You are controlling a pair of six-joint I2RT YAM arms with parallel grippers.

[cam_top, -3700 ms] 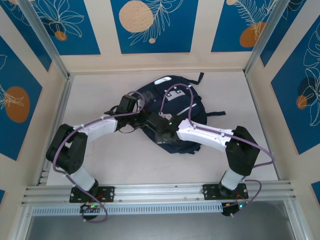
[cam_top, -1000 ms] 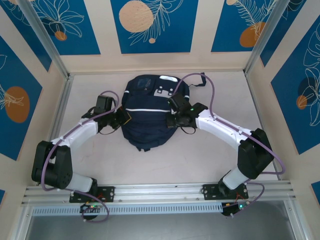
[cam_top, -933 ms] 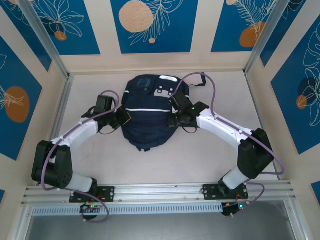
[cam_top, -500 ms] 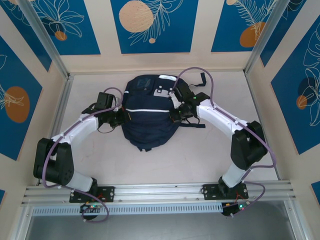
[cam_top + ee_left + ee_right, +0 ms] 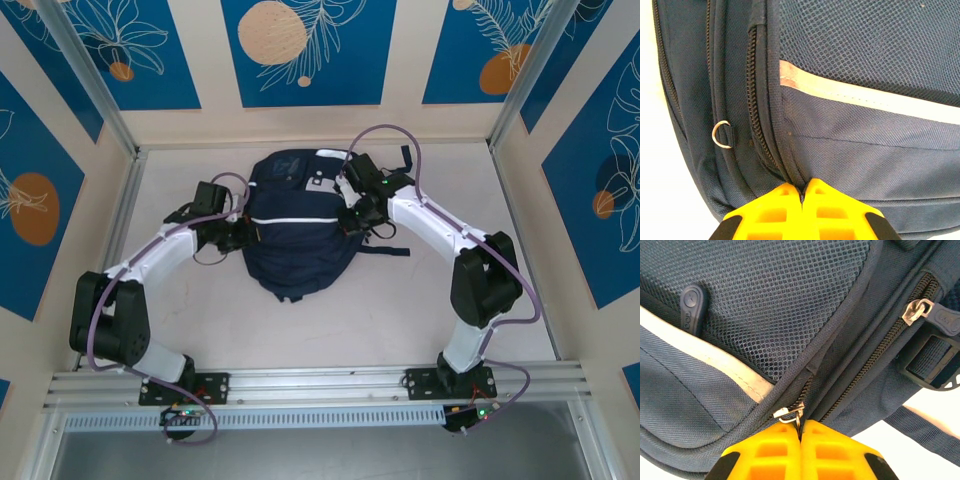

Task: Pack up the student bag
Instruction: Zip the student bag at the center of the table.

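The left tool is clenched. Its fingertips press together on the piped seam at the left edge of the bag, just beside a zip track. The bag lies flat at the middle of the table, top end toward the far wall, between the two arms.

Hazard 1: the left hold appears to be on a thin fold of fabric only. If the right arm pulls hard, the seam may slide out of the fingertips. The bag would then drag across the table instead of the zip running.

Hazard 2: the fingertips sit against the zip track. Fabric bunched there may jam a slider that reaches this corner.

The right tool is clenched on the metal puller of the zip at the bag's right edge. Only the puller's thin end passes between the fingertips.

Hazard 3: a pull off the line of the track may twist the puller free, or lock the slider against the curved piping.

Hazard 4: a second puller and a buckle lie near, further right. A sideways sweep may snag either.
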